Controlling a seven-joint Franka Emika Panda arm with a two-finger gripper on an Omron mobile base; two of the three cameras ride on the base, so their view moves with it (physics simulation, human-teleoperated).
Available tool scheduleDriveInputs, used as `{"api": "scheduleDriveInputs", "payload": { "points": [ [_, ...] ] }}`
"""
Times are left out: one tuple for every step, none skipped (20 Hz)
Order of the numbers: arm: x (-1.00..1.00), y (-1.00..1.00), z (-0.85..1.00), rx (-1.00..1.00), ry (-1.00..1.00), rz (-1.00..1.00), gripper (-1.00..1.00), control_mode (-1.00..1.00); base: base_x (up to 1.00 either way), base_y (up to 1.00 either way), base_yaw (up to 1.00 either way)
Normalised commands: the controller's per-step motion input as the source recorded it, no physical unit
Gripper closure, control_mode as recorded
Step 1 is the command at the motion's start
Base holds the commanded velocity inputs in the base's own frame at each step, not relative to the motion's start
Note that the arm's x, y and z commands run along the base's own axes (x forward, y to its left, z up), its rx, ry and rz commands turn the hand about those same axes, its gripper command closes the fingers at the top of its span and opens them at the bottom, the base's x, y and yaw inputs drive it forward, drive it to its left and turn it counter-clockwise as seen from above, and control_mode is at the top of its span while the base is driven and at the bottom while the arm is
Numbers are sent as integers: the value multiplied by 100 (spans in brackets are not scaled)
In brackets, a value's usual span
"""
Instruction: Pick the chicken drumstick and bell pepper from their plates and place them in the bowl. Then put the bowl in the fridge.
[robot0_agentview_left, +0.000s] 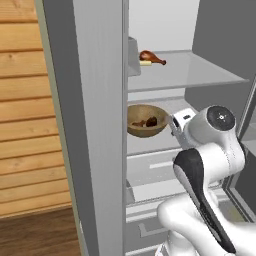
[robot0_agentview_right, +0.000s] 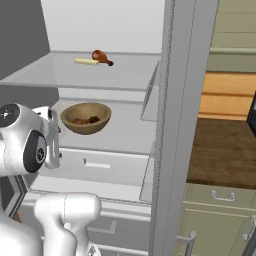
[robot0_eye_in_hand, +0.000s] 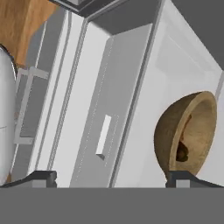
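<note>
1. My gripper (robot0_eye_in_hand: 112, 178) is spread wide and holds nothing — one fingertip (robot0_eye_in_hand: 187, 178) sits just under the rim of the bowl (robot0_agentview_left: 146, 121).
2. The bowl rests on the fridge's middle shelf (robot0_agentview_right: 125, 131), dark food lumps inside; it lies ahead of my hand, slightly to one side.
3. Behind me is open room; the fridge wall (robot0_agentview_left: 102, 125) and door edges flank the way out — I judge a straight pull back safest.
4. A redder drumstick (robot0_agentview_left: 152, 57) lies on the upper shelf, well apart.
</note>
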Motion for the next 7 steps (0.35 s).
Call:
{"api": "scheduleDriveInputs", "payload": {
  "points": [
    [-100, -7, 6, 9, 0, -5, -100, -100, 0, 0, 0],
    [-100, -9, 0, 1, 0, -4, -100, -100, 0, 0, 0],
    [-100, -14, 0, 0, 0, -3, -100, -100, 0, 0, 0],
    [-100, -10, 4, 0, 0, -3, -100, -100, 0, 0, 0],
    [-100, -5, 7, 2, 0, -4, -100, -100, 0, 0, 0],
    [-100, -6, 4, 3, 0, -4, -100, -100, 0, 0, 0],
    [-100, -7, 0, 1, 0, -4, -100, -100, 0, 0, 0]
  ]
}}
